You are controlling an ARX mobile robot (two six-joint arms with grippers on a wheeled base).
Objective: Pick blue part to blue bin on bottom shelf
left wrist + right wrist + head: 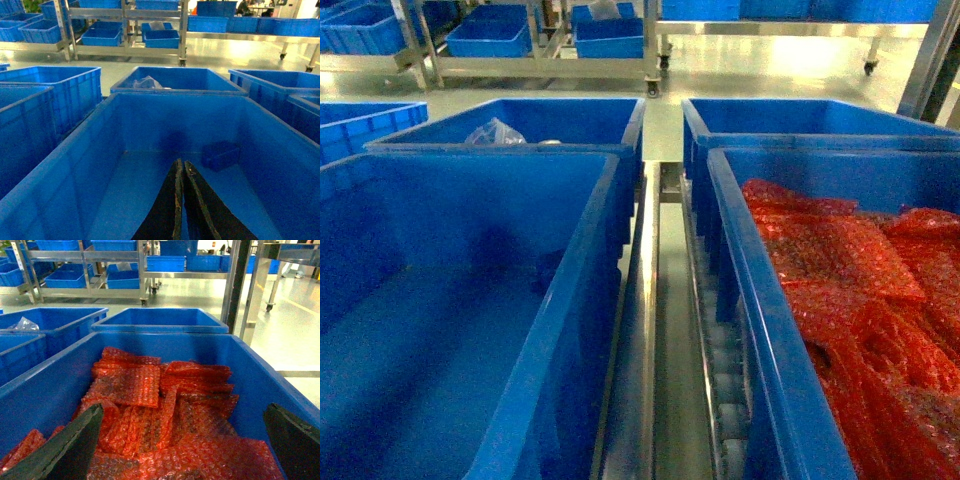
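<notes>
Left gripper [180, 172] hangs inside the near left bin [570, 300], its two dark fingers pressed together with nothing between them. The blue part [221, 154], a small blocky box, sits on that bin's floor by the far wall, right of centre, ahead of the fingertips and apart from them. In the head view it is only a dim shape low against the bin's right wall; neither gripper shows there.

Right gripper [182, 440] is spread wide, one finger at each lower corner of its wrist view, poised over the right bin [165, 340] heaped with red bubble wrap [175, 405]. It holds nothing.

Between the two bins runs the shelf [655, 330]: shiny steel rail, white rollers along the right side.

Now the part. It looks like a rigid moulded plastic block, likely light, with smooth faces that could slip, so my call is a squeeze across its two opposite side faces, low enough to seat well. It looks sturdy, not fragile. The fingers must part first. Blue on blue makes its edges hard to read, and the wall behind leaves little room for the far finger.
</notes>
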